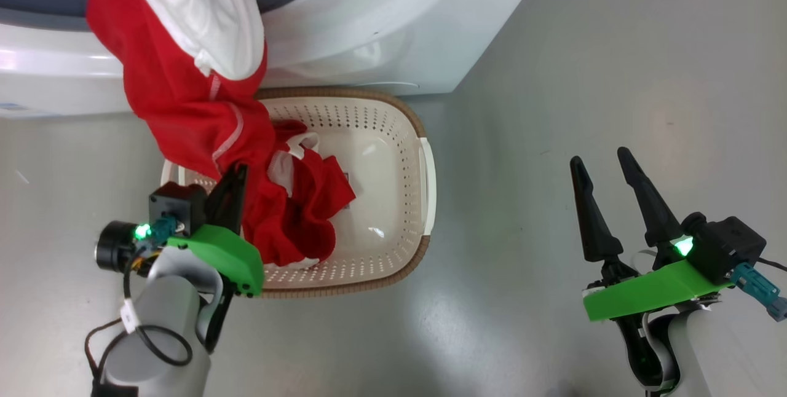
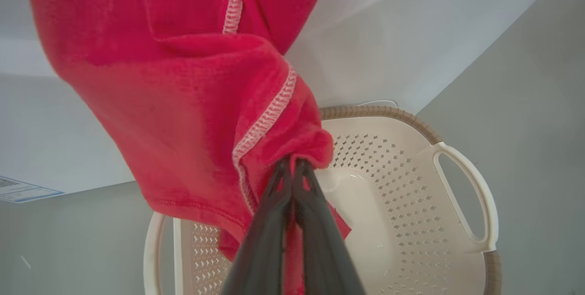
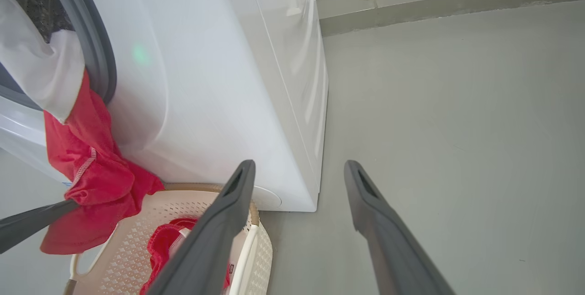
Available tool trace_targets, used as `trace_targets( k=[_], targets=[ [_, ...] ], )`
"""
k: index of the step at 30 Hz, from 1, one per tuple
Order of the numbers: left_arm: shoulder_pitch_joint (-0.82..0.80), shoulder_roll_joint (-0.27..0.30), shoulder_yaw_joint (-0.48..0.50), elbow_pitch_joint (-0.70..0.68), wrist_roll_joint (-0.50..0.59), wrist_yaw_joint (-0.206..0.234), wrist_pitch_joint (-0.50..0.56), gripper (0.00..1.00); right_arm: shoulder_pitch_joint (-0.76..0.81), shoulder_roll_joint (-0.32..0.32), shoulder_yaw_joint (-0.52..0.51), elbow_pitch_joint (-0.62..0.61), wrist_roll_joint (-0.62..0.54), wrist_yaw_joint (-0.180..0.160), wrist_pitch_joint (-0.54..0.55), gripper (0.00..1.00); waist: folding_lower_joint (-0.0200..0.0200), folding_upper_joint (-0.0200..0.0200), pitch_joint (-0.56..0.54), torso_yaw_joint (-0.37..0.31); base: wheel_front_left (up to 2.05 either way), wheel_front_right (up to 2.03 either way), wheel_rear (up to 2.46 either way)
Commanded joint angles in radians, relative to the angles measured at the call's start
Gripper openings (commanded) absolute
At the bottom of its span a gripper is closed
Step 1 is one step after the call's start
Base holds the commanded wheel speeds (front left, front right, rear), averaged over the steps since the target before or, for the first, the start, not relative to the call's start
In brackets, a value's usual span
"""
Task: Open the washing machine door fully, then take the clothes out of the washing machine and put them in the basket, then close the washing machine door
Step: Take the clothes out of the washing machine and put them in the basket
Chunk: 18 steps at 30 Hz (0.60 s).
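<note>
The left gripper (image 1: pixel 237 179) was clamped shut on a fold of a red garment (image 1: pixel 178 90). In the left wrist view its two dark fingers pressed together, with the fleecy cloth bunched at their tips. The grip sat above the near-left part of the basket (image 1: pixel 393 123). From there the garment ran up and away to the washing machine (image 1: pixel 381 22), where its white panel (image 1: pixel 215 16) lay over the grey gasket (image 3: pixel 98 48) at the mouth of the opening. So the piece was partly out, stretched between machine and gripper. Pale stitching ran along its seams.

A second red piece (image 1: pixel 307 212) with white trim lay crumpled inside the basket, towards its left side. The basket stood on the grey floor (image 1: pixel 615 47) just in front of the machine, its brown rim close to the white front panel.

As for writing, a small blue-edged label (image 2: pixel 23 191) was stuck low on the machine's front, at the left — its print was too small to read. A small sticker (image 3: pixel 231 268) showed on the basket in the right wrist view, also unreadable.

The right gripper (image 1: pixel 600 157) hung over the floor well to the right of the basket, its fingers spread wide apart and holding nothing.
</note>
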Motion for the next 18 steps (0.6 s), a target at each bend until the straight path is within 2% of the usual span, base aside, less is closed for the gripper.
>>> trace_targets(
  k=[1,5,6,18],
  targets=[
    [-0.014,0.039,0.014,0.017,-0.012,-0.005,-0.005,0.34,-0.009,-0.003,0.027,-0.024,0.004,0.003,-0.006,1.00,0.0000,0.0000,0.015,-0.006,0.00,0.00,0.00],
    [-0.046,0.050,-0.001,0.057,-0.029,-0.005,-0.005,0.94,-0.016,-0.003,0.029,-0.026,0.004,0.003,-0.006,1.00,0.0000,0.0000,0.026,-0.009,0.00,0.00,0.00],
    [-0.051,0.051,-0.004,0.060,-0.033,-0.005,-0.005,1.00,-0.017,-0.003,0.028,-0.026,0.004,0.003,-0.006,1.00,0.0000,0.0000,0.028,-0.009,0.00,0.00,0.00],
    [-0.066,0.050,0.000,0.049,-0.069,-0.005,-0.005,1.00,-0.027,-0.003,0.016,-0.022,-0.008,0.003,-0.006,1.00,0.0000,0.0000,0.031,0.009,0.00,0.00,0.00]
  ],
)
